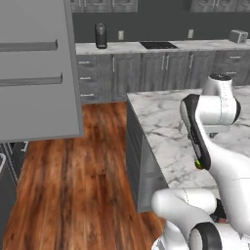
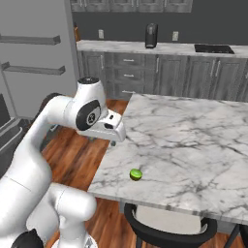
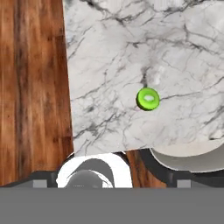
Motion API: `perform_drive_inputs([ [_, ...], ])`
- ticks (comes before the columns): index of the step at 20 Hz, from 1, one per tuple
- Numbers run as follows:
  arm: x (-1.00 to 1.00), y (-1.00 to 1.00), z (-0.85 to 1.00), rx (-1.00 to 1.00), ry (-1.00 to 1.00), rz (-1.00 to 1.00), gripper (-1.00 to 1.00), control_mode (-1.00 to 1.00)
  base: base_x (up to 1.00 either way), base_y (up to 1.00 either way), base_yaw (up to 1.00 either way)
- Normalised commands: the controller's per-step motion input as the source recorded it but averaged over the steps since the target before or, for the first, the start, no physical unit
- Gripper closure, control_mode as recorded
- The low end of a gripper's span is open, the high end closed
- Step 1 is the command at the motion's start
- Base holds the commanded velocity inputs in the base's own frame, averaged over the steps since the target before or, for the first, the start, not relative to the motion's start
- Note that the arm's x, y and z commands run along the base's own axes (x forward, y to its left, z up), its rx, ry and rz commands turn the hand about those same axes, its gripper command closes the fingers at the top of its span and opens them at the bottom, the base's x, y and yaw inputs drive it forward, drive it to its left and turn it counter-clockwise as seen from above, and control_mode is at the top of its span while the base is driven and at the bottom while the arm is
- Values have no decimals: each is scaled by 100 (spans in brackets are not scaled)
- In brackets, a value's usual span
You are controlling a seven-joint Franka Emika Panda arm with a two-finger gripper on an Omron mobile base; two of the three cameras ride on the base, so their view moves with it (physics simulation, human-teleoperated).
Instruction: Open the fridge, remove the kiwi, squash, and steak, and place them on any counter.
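Kiwi [image 3: 148, 99] near counter [image 3: 109, 65] edge

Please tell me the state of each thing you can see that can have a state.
fridge: door open.
kiwi: lying on the counter near its edge, green face up, free of any grip.
counter: holding the kiwi.
tool: open, holding nothing, raised above the counter edge.
cabinets: doors and drawers closed.

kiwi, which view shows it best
The hand view: the kiwi lies unobstructed on the counter, green face up. The right base view shows it small near the edge; in the left base view the arm nearly hides it.
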Motion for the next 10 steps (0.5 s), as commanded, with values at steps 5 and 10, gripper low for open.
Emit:
perform_drive_inputs([
  [5, -56, 72, 100, 0, -28, 18, -100, -100, 0, 0, 0],
  [10, -52, 85, 99, 0, -38, 15, -100, -100, 0, 0, 0],
])
